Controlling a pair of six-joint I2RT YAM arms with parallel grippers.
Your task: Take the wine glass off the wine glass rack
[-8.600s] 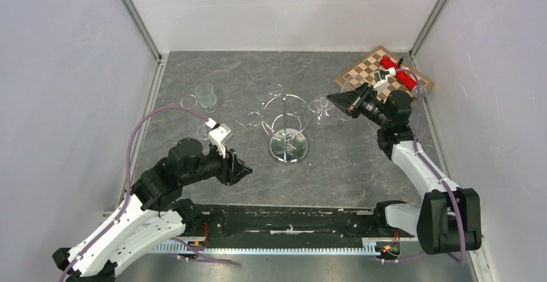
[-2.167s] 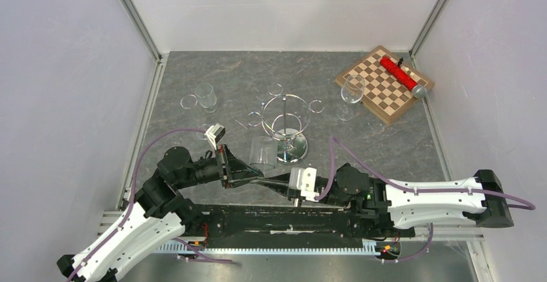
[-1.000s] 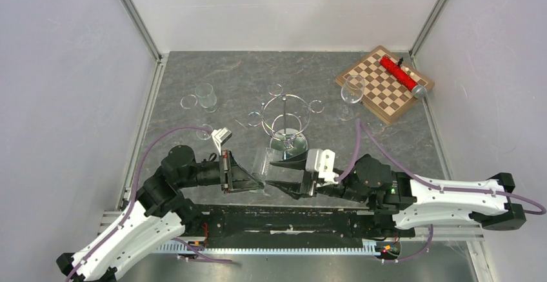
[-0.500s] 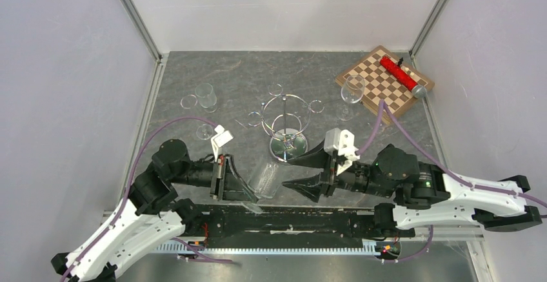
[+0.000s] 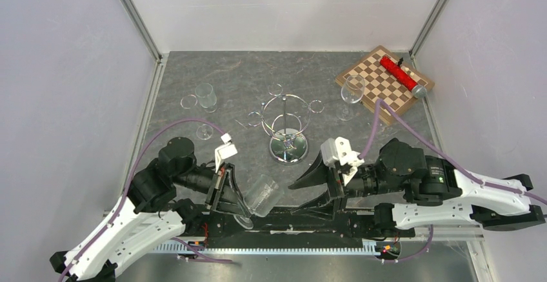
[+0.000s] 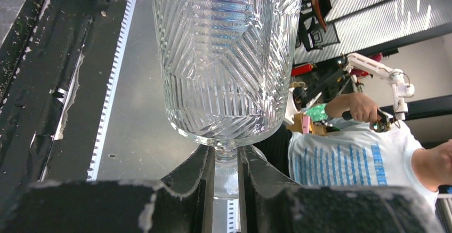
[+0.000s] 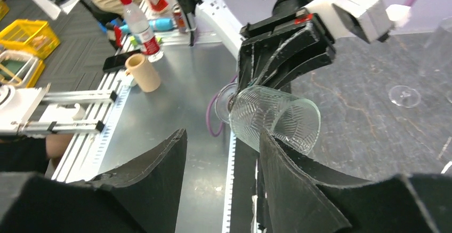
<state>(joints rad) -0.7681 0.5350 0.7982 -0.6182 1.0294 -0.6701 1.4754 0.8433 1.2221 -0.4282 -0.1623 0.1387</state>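
A ribbed wine glass [image 5: 259,194] hangs tilted over the table's near edge, clear of the wine glass rack [image 5: 286,119]. My left gripper [image 5: 233,198] is shut on its stem [image 6: 226,158], and the bowl [image 6: 226,57] fills the left wrist view. My right gripper [image 5: 292,199] stands open just right of the glass rim, not touching it. In the right wrist view the glass [image 7: 274,117] lies beyond my right gripper [image 7: 223,134], partly behind one finger [image 7: 298,179]. The chrome rack stands at mid-table with nothing hanging on it.
Another wine glass [image 5: 351,91] stands beside a chessboard [image 5: 380,95] carrying a red object [image 5: 398,72] at the back right. A glass [image 5: 205,95] stands at the back left, with a round foot [image 5: 204,131] nearer. The black rail [image 5: 290,221] runs below the held glass.
My left gripper has carried the glass back toward the near edge and tilted it. My right gripper has opened wider and drawn away to the right.
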